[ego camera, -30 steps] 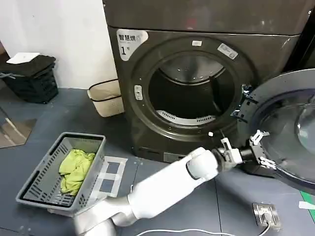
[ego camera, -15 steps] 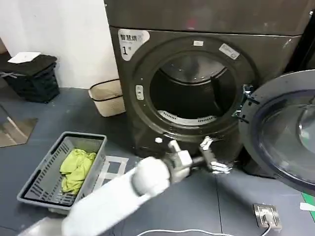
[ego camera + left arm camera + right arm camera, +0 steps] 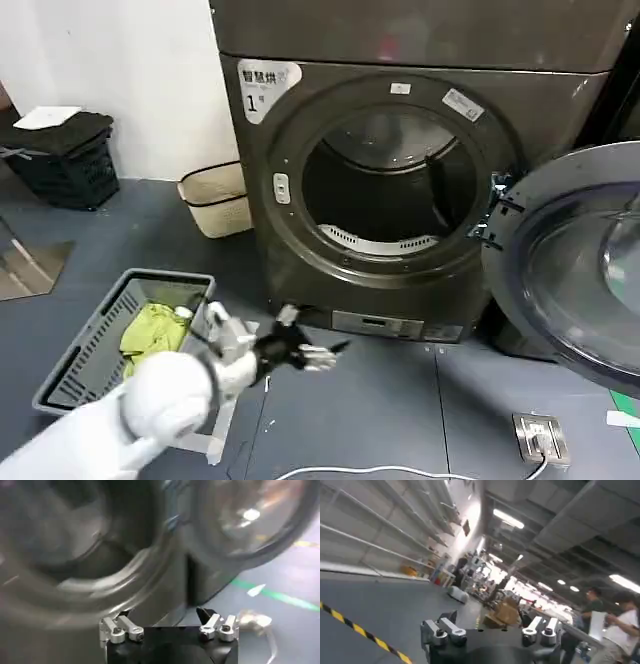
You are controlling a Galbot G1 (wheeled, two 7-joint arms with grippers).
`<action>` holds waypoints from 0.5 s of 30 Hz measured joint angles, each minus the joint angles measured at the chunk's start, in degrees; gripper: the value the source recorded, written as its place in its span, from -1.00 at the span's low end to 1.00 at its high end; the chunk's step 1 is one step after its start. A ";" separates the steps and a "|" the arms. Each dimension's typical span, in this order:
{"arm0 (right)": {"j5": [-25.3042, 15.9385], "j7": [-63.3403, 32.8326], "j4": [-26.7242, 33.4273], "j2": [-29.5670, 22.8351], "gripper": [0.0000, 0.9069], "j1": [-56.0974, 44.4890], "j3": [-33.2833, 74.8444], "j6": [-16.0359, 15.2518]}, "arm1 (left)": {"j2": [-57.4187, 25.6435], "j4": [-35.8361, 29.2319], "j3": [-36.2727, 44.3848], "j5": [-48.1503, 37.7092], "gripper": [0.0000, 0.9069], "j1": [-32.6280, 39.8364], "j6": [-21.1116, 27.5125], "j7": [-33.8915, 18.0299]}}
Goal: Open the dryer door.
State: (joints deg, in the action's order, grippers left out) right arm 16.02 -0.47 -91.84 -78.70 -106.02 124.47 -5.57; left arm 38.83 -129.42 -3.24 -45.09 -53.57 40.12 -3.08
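Note:
The dryer door (image 3: pixel 572 268), a round chrome-rimmed door with dark glass, stands swung wide open to the right of the grey-brown dryer (image 3: pixel 300 130) labelled "1". The drum opening (image 3: pixel 385 190) is fully exposed. My left gripper (image 3: pixel 312 355) hangs low over the floor in front of the dryer's lower left corner, open and holding nothing, well clear of the door. In the left wrist view the left gripper (image 3: pixel 167 626) has its jaws spread, with the door (image 3: pixel 250 517) beyond. My right gripper (image 3: pixel 487 627) is open and empty, pointing away into the room.
A grey basket (image 3: pixel 92 372) holding a green cloth (image 3: pixel 152 335) sits on the floor at the left, beside my left arm. A beige bin (image 3: pixel 215 200) and a black crate (image 3: pixel 65 155) stand by the wall. A floor socket (image 3: pixel 540 437) and white cable (image 3: pixel 380 470) lie in front.
My left arm swept from the open door's rim at the right, across the dryer's front, down to the left near the basket. The door stayed open.

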 joint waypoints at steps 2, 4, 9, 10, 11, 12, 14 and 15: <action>-0.04 0.26 -0.03 0.18 1.00 0.37 -0.51 0.05 | -2.10 -0.04 -3.19 -2.71 1.00 -2.29 1.44 -2.74; -0.04 0.48 0.07 0.50 1.00 0.76 -1.23 0.21 | -3.95 -0.05 -6.17 -6.27 1.00 -4.42 2.13 -6.02; 1.79 0.87 0.90 1.29 1.00 1.33 -2.77 1.88 | -7.40 0.74 -14.03 -19.30 1.00 -9.03 2.12 -15.54; 2.40 1.05 1.09 1.46 1.00 1.40 -3.09 1.91 | -8.04 1.03 -15.62 -22.13 1.00 -9.90 2.12 -17.67; 2.70 1.21 1.28 1.60 1.00 1.49 -3.35 1.92 | -8.73 1.27 -17.07 -24.71 1.00 -10.81 2.12 -19.59; 2.81 1.36 1.45 1.75 1.00 1.63 -3.60 1.95 | -9.44 1.44 -18.52 -27.36 1.00 -11.83 2.11 -21.50; 3.04 1.54 1.89 2.12 1.00 1.83 -4.14 1.95 | -10.97 2.10 -21.54 -32.68 1.00 -13.90 2.11 -25.58; 3.11 1.63 2.18 2.32 1.00 1.91 -4.33 1.95 | -11.68 2.38 -22.88 -35.41 1.00 -14.89 2.11 -27.64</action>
State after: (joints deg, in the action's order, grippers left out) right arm 19.13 1.17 -89.66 -76.38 -104.10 120.14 -3.62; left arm 27.15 -127.04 -26.12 -80.50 -68.47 42.22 -30.73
